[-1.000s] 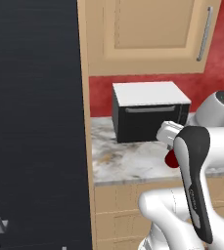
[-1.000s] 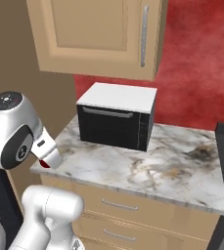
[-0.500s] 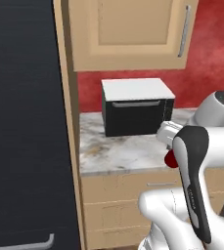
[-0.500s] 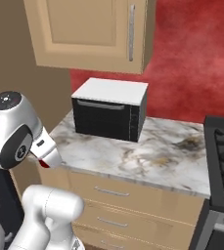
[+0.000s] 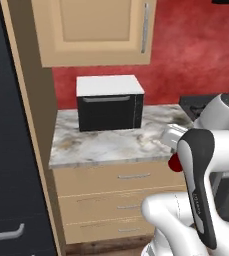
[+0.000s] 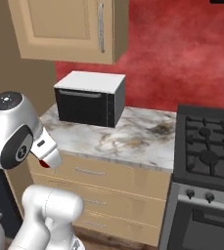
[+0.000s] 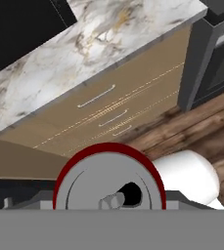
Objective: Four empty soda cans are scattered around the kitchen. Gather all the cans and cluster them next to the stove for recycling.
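A red soda can [image 7: 108,168] with a silver top sits close in front of the hand camera, and my gripper [image 7: 109,199] is shut on it. In the base views a small red part of the can [image 5: 174,163] [image 6: 44,163] pokes out under the white hand, held in the air in front of the counter's drawers. The black stove [image 6: 209,146] with dark grates and grey knobs stands to the right of the marble counter. Its corner [image 5: 196,102] shows behind my arm, and its front edge [image 7: 216,44] shows at the upper right of the hand view.
A black oven with a white top [image 5: 109,102] [image 6: 89,97] stands at the back of the marble counter [image 5: 111,145] [image 6: 133,139]. Tan drawers [image 7: 103,112] lie below it and a wall cabinet [image 5: 93,30] hangs above. A tall dark panel [image 5: 11,150] is at the left.
The whole picture has shifted left, so the base has driven right and the stove has come into view. The arm keeps its pose with the can held.
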### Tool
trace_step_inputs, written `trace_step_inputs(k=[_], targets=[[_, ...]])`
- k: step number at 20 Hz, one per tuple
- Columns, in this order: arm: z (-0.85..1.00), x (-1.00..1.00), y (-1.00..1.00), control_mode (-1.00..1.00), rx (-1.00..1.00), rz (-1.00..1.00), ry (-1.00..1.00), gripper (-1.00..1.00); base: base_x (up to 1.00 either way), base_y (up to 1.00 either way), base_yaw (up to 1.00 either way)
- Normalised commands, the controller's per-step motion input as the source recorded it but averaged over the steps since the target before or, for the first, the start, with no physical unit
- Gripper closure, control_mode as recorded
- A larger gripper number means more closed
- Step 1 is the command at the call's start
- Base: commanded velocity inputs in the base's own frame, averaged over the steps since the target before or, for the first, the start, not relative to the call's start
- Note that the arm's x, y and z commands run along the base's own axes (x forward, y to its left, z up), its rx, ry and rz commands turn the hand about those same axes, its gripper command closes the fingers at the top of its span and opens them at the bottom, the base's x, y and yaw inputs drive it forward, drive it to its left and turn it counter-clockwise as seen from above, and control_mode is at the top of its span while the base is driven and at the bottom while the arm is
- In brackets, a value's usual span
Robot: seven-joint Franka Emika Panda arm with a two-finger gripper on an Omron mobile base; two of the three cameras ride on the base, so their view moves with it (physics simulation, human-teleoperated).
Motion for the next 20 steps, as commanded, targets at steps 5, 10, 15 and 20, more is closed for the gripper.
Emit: trace_step_inputs(k=[5,10,15,20], targets=[[0.0,0.0,0.0,1.0,0.0,0.0,0.0,1.0,-0.45,-0.49,-0.04],[0.0,0.0,0.0,1.0,0.0,0.0,0.0,1.0,-0.31,-0.49,-0.03],[0.0,0.0,0.0,1.0,0.0,0.0,0.0,1.0,-0.26,-0.62,-0.01],[0.0,0.0,0.0,1.0,0.0,0.0,0.0,1.0,-0.29,-0.65,-0.01]])
